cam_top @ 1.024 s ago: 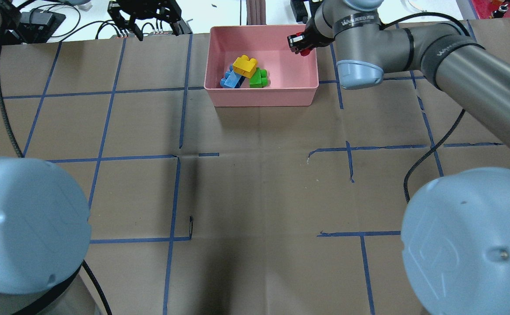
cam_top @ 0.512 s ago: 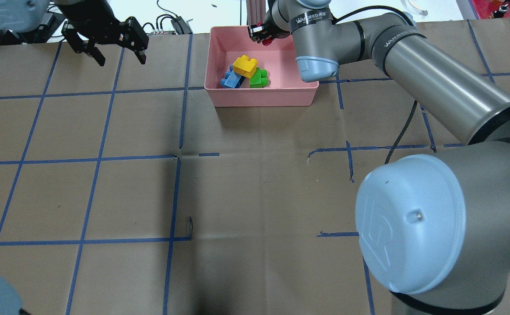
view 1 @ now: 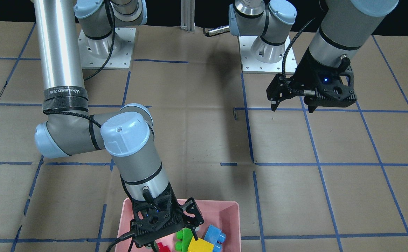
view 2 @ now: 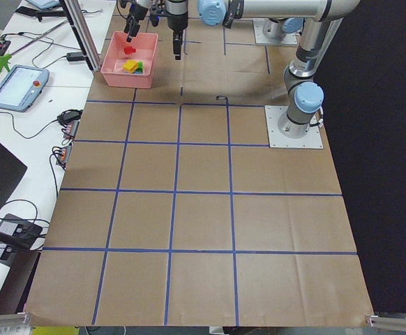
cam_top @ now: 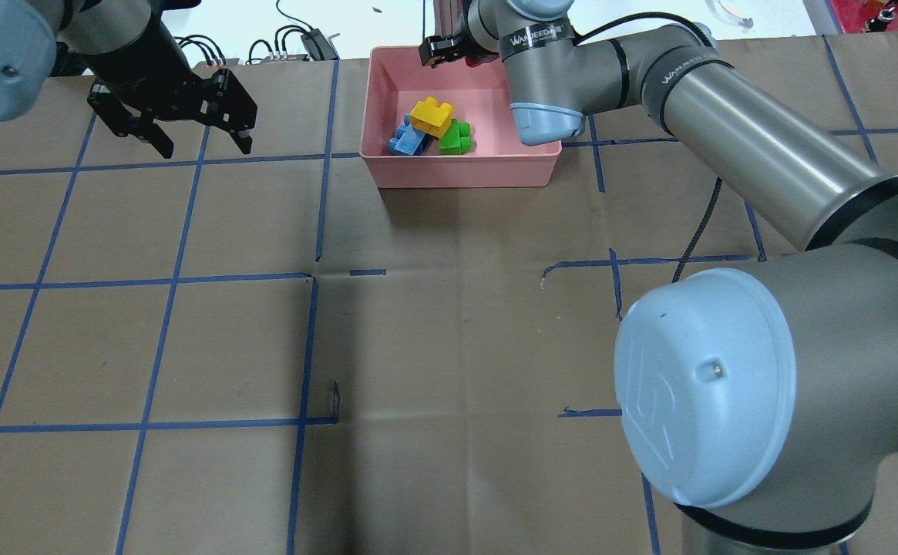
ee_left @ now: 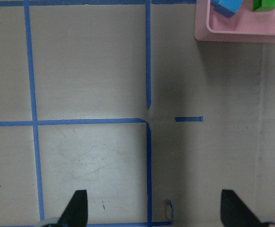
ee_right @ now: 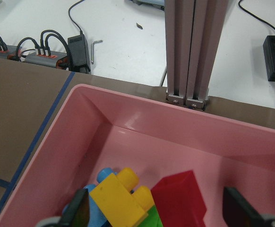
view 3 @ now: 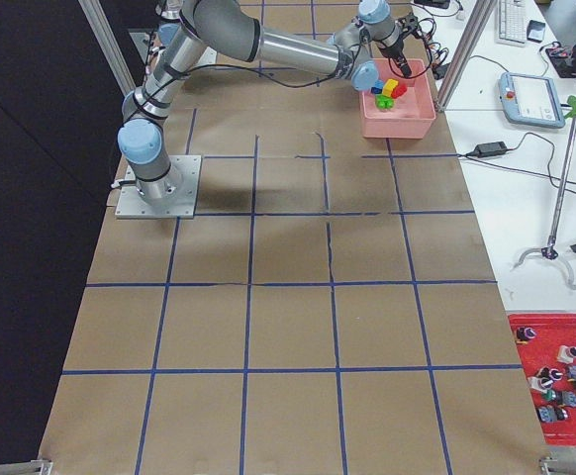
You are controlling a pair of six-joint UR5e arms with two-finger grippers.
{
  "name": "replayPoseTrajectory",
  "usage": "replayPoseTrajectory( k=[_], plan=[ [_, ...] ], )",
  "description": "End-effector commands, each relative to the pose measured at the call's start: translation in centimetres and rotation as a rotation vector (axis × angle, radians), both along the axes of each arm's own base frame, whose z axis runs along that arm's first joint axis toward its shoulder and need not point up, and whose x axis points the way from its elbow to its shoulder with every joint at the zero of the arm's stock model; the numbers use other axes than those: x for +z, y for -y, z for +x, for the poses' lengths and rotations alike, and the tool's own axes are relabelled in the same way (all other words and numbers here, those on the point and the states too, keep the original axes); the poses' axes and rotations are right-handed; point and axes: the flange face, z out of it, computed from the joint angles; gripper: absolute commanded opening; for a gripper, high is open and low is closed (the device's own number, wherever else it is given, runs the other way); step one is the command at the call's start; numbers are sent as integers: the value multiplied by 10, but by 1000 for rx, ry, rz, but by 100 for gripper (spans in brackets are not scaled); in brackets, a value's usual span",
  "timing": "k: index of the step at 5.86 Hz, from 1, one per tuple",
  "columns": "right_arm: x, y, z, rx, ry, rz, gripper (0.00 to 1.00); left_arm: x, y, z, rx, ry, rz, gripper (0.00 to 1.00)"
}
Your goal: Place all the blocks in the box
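The pink box (cam_top: 464,173) stands at the table's far middle. In it lie the yellow brick (cam_top: 430,116), the light blue brick (cam_top: 408,140) and the green brick (cam_top: 455,137), close together. My right gripper (ee_right: 156,210) hovers over the box's far side (cam_top: 441,55), jaws wide open. The red brick (ee_right: 180,198) is in mid-air below it, falling into the box, and touches neither finger. It also shows in the front view (view 1: 161,247). My left gripper (cam_top: 203,146) is open and empty above bare table, left of the box.
A metal post (ee_right: 192,47) rises just behind the box's far rim. Cables and power bricks (ee_right: 57,47) lie on the white bench beyond the table edge. Blue tape lines (ee_left: 148,56) cross the brown table cover.
My right gripper carried the red brick leftward over the box and opened; the brick is now falling into the box. My left gripper moved toward the robot.
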Motion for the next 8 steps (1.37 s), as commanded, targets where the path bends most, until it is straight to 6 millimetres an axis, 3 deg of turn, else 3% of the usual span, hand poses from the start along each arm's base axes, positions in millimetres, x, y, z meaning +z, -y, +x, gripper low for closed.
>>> replayPoseTrajectory(
  k=[1,2,3,4,5,6,8],
  plan=[
    [1,0,-2,-5,-5,3,100,2,-5,-2,-10,0,4,100],
    [19,-3,-28,-34,-47,89,100,-3,-3,3,-6,0,15,100],
    [74,-25,-105,-111,-138,299,100,-10,-4,3,-6,-2,25,100],
    [122,-67,-148,-112,-173,458,100,-12,-5,4,-4,-1,26,100],
    [168,-121,-168,-135,-176,525,100,-10,-6,4,-4,-1,21,100],
    [211,-180,-171,-158,-182,539,100,-10,-6,3,-6,0,19,100],
    [186,-238,-159,-131,-200,586,100,-9,-7,3,-6,0,18,100]
  ],
)
